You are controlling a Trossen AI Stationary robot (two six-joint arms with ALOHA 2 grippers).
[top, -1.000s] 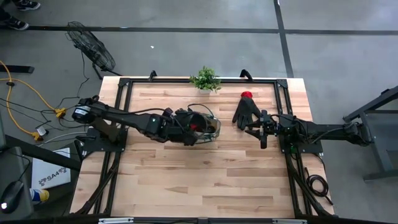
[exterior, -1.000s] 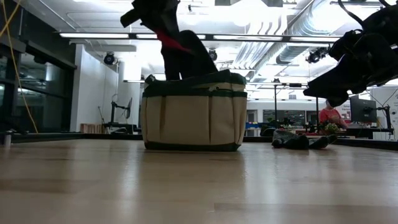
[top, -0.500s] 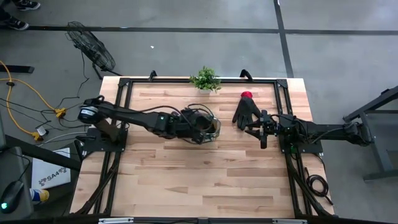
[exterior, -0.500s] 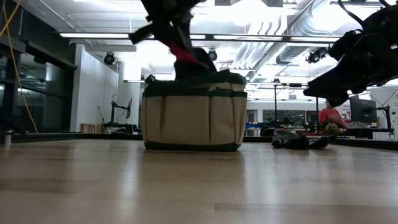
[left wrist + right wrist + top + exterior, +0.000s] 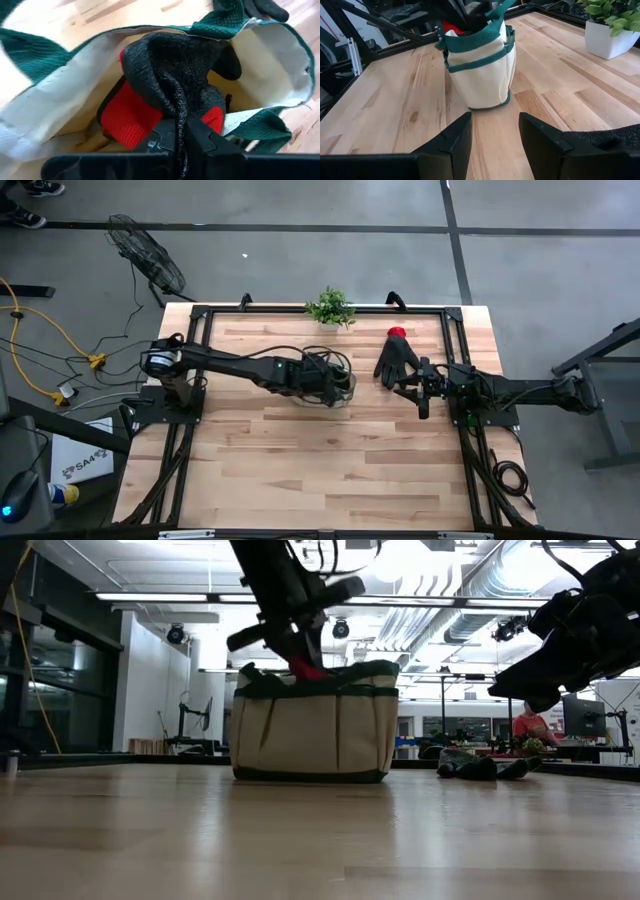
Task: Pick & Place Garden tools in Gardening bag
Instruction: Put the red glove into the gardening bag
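Note:
The khaki gardening bag [image 5: 315, 725] with green trim stands on the table left of centre; it also shows in the high view [image 5: 340, 383] and in the right wrist view [image 5: 480, 65]. My left gripper [image 5: 180, 142] is shut on a black glove with a red cuff [image 5: 170, 70], lowered into the bag's open top [image 5: 300, 655]. A second black glove [image 5: 397, 358] lies flat on the table at the far right. My right gripper [image 5: 492, 135] is open and empty, just to the near side of that glove [image 5: 620, 137], a little above the table [image 5: 422, 388]. My left gripper pinches a bunched fold of the glove's black textured fabric [image 5: 177, 117] between its two fingers. The fingers slant down into the bag's mouth from above. The glove hangs below them inside the bag, its red cuff [image 5: 127, 117] up by the fingers at the bag's rim.
A small green potted plant [image 5: 330, 307] stands at the table's far edge, behind the bag. The near half of the wooden table [image 5: 320, 470] is bare wood. A black metal frame [image 5: 200, 315] runs round the table's edge.
My left gripper, still shut on the glove, has gone toward the table's right edge and down over the bag. The glove, which stood well above the bag's rim, now sits mostly inside the bag.

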